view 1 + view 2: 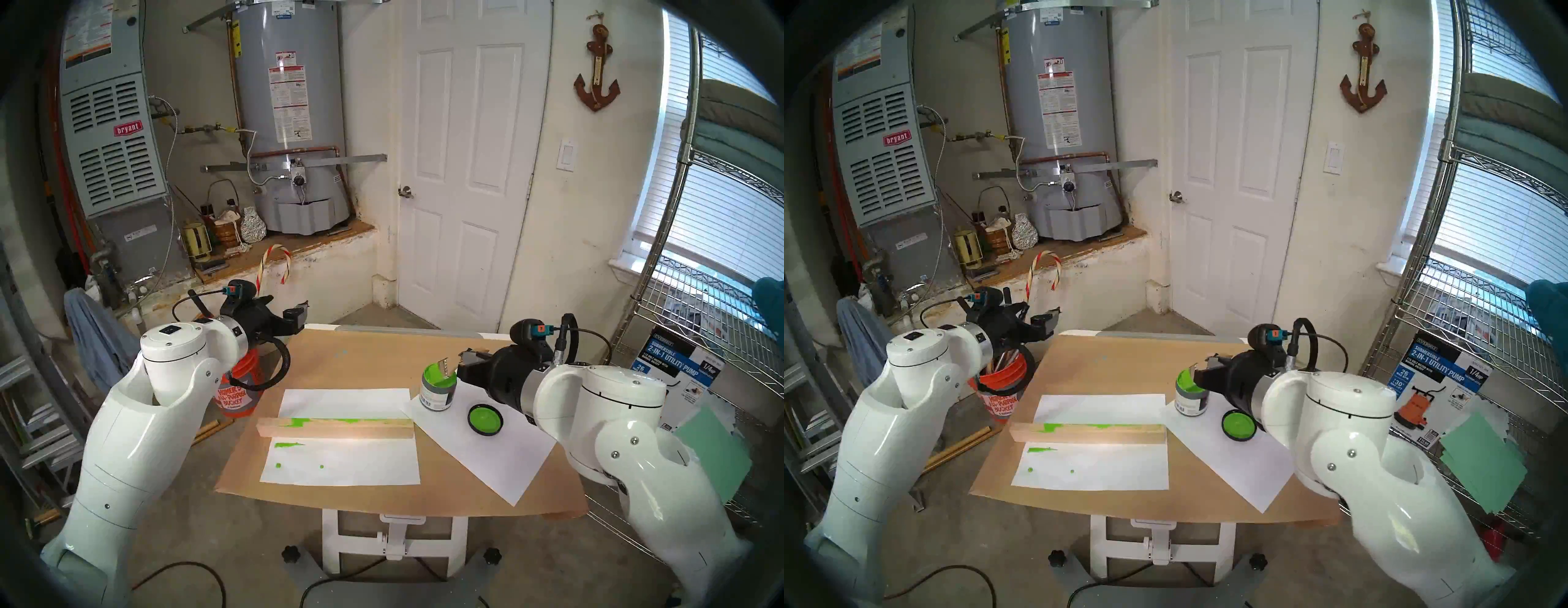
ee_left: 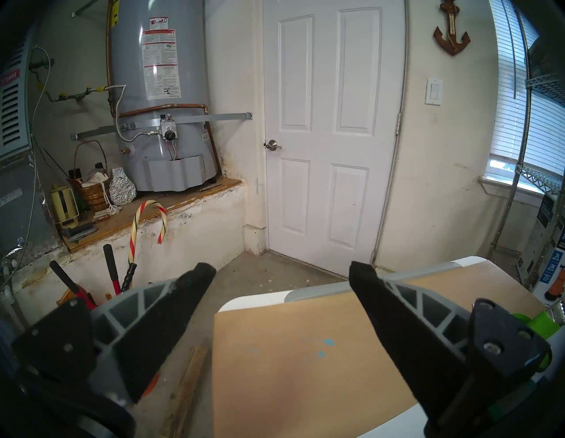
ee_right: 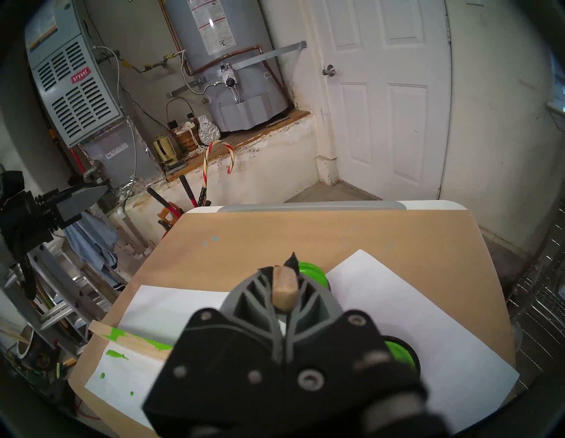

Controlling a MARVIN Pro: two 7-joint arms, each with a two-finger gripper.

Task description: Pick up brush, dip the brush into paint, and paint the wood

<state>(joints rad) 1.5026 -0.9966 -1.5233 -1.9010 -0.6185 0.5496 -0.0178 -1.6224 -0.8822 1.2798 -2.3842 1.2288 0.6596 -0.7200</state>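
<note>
Right gripper (image 1: 466, 361) was clamped on paintbrush (image 1: 445, 366), bristles down in paint can (image 1: 438, 388). Wooden bar (image 1: 335, 428) lay nearby on paper, only patchy green: mid-dip, more strokes left. Left gripper (image 2: 281, 275) empty, jaws wide.

Paint (image 1: 439, 377) bright lime green, in a can with a grey-and-white label; lid (image 1: 485, 418) black-rimmed, green inside. Wood (image 1: 335, 428) pale with green streaks. Paper (image 1: 339, 465) white, green spots; table cover (image 1: 360, 365) tan.
</note>
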